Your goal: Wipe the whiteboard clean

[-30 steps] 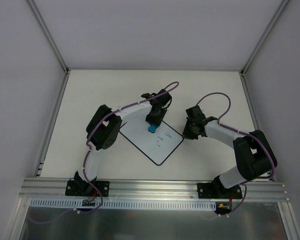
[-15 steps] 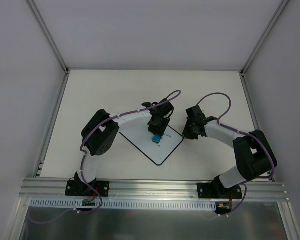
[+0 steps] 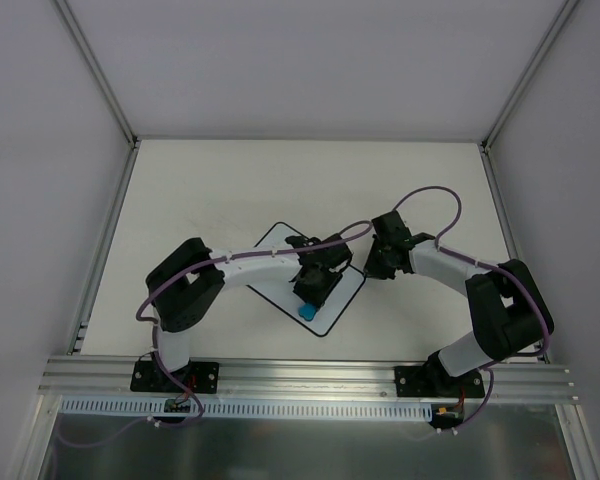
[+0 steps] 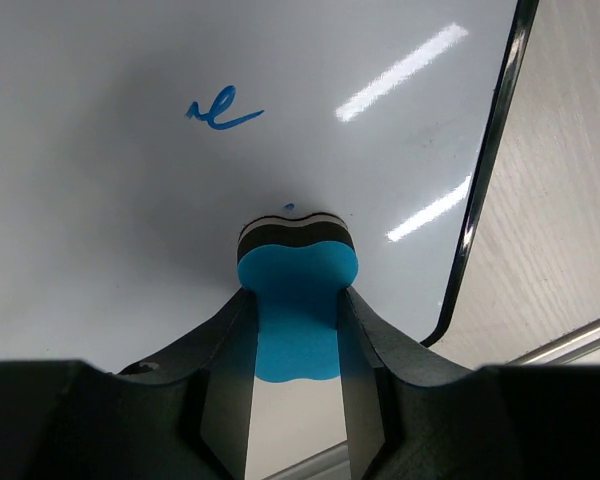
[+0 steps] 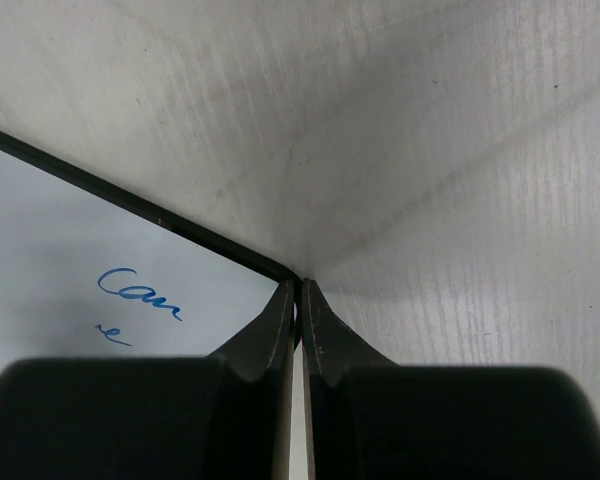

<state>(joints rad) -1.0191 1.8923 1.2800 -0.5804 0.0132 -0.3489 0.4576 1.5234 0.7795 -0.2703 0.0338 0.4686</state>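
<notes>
The whiteboard (image 3: 278, 246) lies tilted on the table, white with a thin black rim. My left gripper (image 3: 311, 293) is shut on the blue eraser (image 3: 307, 312) and presses it on the board near its near corner. In the left wrist view the eraser (image 4: 296, 262) sits between my fingers (image 4: 228, 370) on the whiteboard (image 4: 110, 220), with a blue scribble (image 4: 220, 110) beyond it. My right gripper (image 3: 372, 271) is shut on the board's right corner; in the right wrist view the gripper (image 5: 299, 288) pinches the rim, and blue handwriting (image 5: 138, 295) shows on the whiteboard (image 5: 60, 250).
The pale table (image 3: 200, 190) is boxed in by white walls and metal posts (image 3: 98, 72). An aluminium rail (image 3: 310, 378) runs along the near edge behind the arm bases. Purple cables loop over both arms.
My left gripper has dragged the eraser across the board from its far part toward the near corner. The right gripper has stayed at the board's right corner.
</notes>
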